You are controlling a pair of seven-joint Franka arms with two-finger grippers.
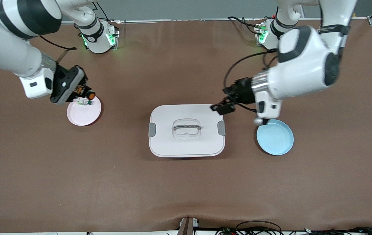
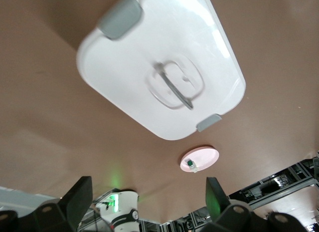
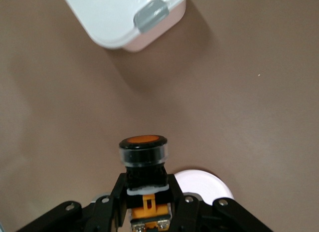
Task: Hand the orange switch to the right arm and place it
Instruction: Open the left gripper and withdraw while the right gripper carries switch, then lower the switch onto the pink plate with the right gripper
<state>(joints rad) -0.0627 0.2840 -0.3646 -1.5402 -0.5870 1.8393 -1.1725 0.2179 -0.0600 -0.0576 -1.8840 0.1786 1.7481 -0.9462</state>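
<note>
orange switch (image 3: 143, 164) clamped in right jaws over pink plate (image 1: 89, 116); left jaws apart

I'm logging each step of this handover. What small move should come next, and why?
Probably the right tool should ease down and set the orange switch on the pink plate. It is shut on the switch, over that plate's edge, beside the green-capped switch. The left tool is open and holds nothing, over a corner of the white box.
</note>
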